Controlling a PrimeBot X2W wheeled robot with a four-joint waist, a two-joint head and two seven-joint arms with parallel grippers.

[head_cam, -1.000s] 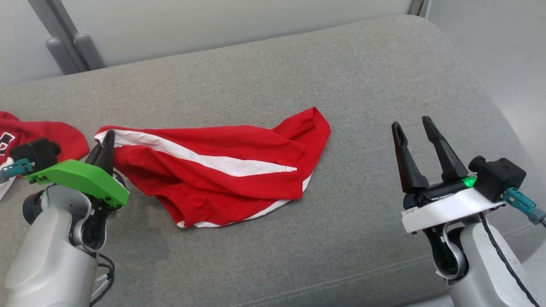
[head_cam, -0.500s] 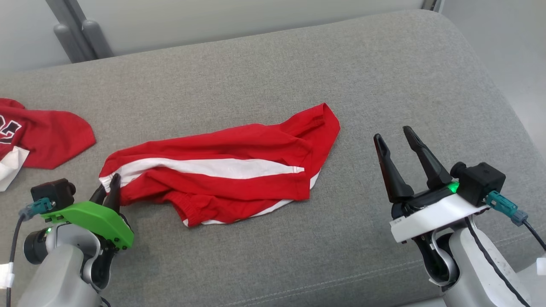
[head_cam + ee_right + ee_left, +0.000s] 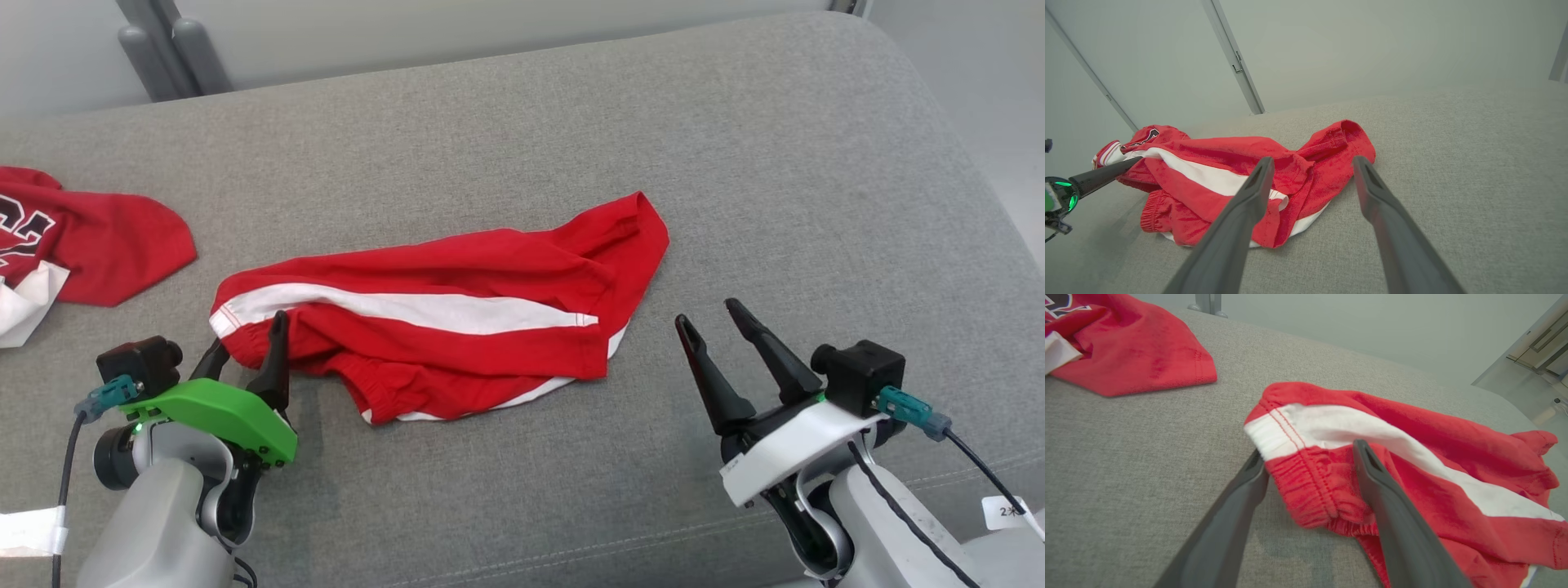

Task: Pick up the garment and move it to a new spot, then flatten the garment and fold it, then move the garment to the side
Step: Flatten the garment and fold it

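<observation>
As it lies rumpled, the garment (image 3: 490, 265) is red, striped white.

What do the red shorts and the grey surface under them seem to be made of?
Red shorts: soft matte cloth, likely cotton or a blend; it creases, with a gathered elastic waistband and stitched white stripe. Grey cushion: coarse woven upholstery, matte; heathered weave and a stitched seam show.

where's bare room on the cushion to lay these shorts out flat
Widest bare patch: the grey fabric cushion behind the red white-striped shorts, up to its back edge, and its right end. Crowded on the left, by the red printed garment.
</observation>
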